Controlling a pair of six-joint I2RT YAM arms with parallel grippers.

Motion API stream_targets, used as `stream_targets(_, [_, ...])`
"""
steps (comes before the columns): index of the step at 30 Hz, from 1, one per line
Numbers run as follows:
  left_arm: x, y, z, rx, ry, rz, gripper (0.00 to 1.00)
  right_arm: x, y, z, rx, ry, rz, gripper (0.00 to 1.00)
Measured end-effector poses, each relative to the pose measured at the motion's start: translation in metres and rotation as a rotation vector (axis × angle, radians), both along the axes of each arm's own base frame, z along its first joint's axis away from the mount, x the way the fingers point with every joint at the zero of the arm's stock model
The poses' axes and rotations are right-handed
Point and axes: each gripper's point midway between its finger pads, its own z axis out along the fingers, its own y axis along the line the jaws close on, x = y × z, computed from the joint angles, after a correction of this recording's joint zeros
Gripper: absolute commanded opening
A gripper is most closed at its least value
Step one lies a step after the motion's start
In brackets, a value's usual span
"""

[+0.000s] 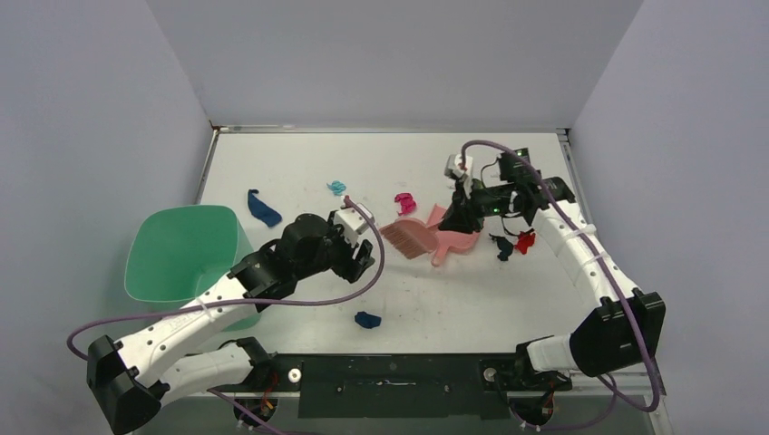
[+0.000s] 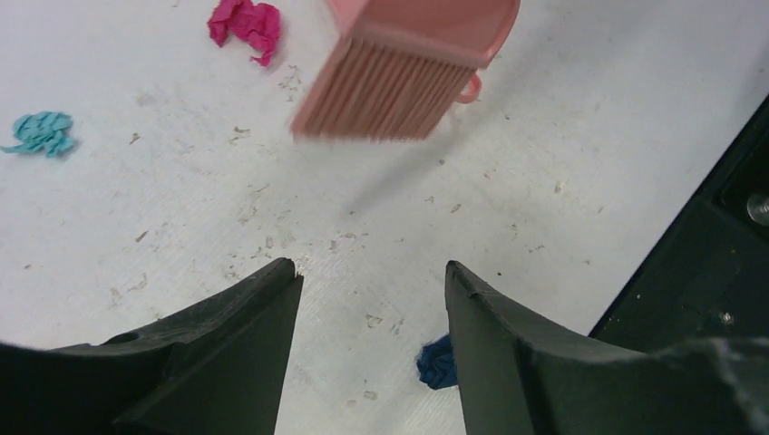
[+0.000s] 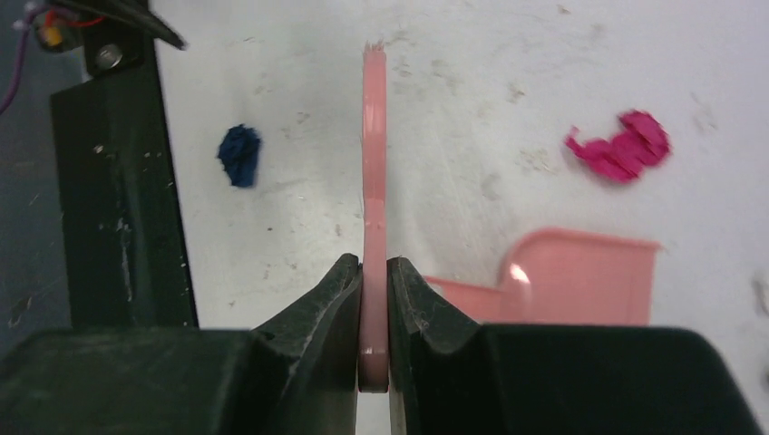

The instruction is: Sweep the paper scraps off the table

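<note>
Paper scraps lie spread over the white table: a dark blue one at the left, teal, magenta, a small dark blue one near the front, and a black one beside a red one at the right. My right gripper is shut on the handle of the pink hand brush, whose bristles point left, next to the pink dustpan. My left gripper is open and empty above bare table, facing the brush.
A mint-green bin stands at the table's left edge beside my left arm. The dustpan lies just right of my right fingers. A black rail runs along the table's front edge. A metal rim borders the far side.
</note>
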Motion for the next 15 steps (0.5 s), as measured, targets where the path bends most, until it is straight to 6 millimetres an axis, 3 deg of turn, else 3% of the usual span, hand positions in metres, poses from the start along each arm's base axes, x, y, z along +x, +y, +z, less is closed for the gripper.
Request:
stream_targets(4, [0.008, 0.009, 0.011, -0.036, -0.014, 0.101, 0.62, 0.046, -0.042, 0.010, 0.051, 0.025, -0.258, 0.05])
stream_targets(7, [0.014, 0.011, 0.012, -0.061, 0.003, 0.166, 0.62, 0.072, -0.089, 0.018, 0.111, 0.005, -0.490, 0.05])
stream_targets(10, [0.021, 0.005, 0.005, -0.078, 0.039, 0.219, 0.61, 0.080, -0.128, 0.026, 0.144, -0.036, -0.673, 0.05])
stream_targets(15, [0.024, -0.032, -0.034, -0.020, 0.126, 0.282, 0.63, 0.085, -0.149, 0.035, 0.193, -0.085, -0.816, 0.05])
